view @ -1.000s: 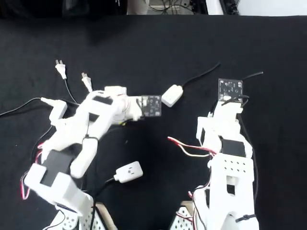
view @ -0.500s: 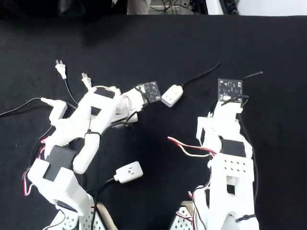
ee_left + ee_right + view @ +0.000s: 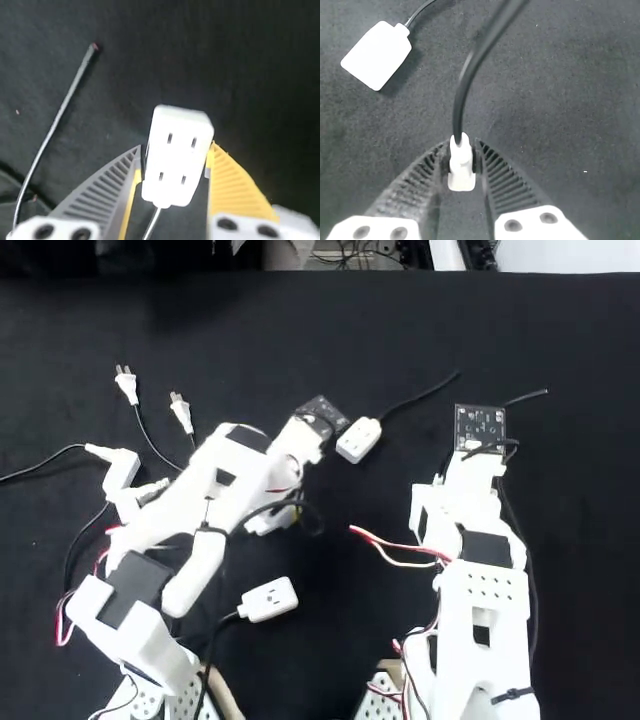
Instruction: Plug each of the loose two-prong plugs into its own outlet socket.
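Your right gripper (image 3: 461, 146) pinches the light two-prong plug (image 3: 459, 170) by its rigid body. Your left gripper (image 3: 175, 147) is closed on the outlet socket (image 3: 176, 155); it is probably slippery, so keep squeezing its flat sides.

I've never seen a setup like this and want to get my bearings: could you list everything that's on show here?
outlet socket: three, white with black cords; this one mid-table, one nearer the robot, one farther back between the arms.
loose plug: two, white, two prongs; far left of the table, the second beside it.
gripped plug: one, white on a black cord; right side.
white piece: one, on a black wire, left side; cannot tell what it is.
table cover: one, black.
left arm, right arm: white, side by side.
left gripper: grey and yellow, closed on the mid-table socket.
right gripper: shut on the gripped plug.
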Controlling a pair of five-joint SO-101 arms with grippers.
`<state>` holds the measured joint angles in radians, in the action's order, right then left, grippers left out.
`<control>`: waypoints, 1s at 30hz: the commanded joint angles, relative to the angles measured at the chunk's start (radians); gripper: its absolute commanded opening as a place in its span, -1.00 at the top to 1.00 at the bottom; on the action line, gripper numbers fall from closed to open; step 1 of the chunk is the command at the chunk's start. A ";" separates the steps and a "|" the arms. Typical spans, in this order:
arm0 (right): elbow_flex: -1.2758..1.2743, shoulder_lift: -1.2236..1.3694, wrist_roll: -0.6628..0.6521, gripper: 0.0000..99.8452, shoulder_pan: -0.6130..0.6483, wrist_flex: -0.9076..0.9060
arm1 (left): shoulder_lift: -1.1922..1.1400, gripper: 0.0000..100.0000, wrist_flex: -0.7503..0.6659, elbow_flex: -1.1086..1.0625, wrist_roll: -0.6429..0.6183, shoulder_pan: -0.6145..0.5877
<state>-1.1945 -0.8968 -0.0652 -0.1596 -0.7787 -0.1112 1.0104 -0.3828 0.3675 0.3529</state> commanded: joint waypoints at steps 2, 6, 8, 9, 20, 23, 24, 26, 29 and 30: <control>0.002 0.005 -0.006 0.98 0.015 0.018 | 0.046 0.58 -0.041 0.048 -0.044 0.021; 0.002 0.005 -0.006 0.98 0.015 0.018 | 0.074 0.58 -0.029 0.071 -0.043 -0.022; 0.002 0.005 -0.006 0.98 0.015 0.018 | 0.107 0.55 0.031 0.102 -0.043 -0.045; 0.002 0.005 -0.006 0.98 0.015 0.020 | 0.127 0.51 0.071 0.119 -0.043 -0.051; -0.056 -0.002 -0.005 0.98 0.203 0.132 | 0.502 0.39 0.351 0.139 -0.021 -0.148; -0.079 -0.002 0.003 0.98 0.315 0.175 | 0.605 0.39 0.319 0.048 -0.015 -0.275; -0.082 -0.002 0.005 0.98 0.345 0.189 | 0.635 0.39 0.293 -0.005 -0.014 -0.317; -0.096 -0.002 0.005 0.98 0.416 0.226 | 0.694 0.39 0.235 -0.134 0.014 -0.383; -0.131 -0.002 0.000 0.98 0.534 0.313 | 0.787 0.40 0.166 -0.311 0.052 -0.453; -0.145 -0.002 -0.003 0.98 0.569 0.348 | 0.822 0.40 0.140 -0.371 0.054 -0.472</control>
<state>-1.3311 -0.8968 -0.0652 0.3069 -0.5178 0.6099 1.2221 -0.6176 0.4028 -0.0583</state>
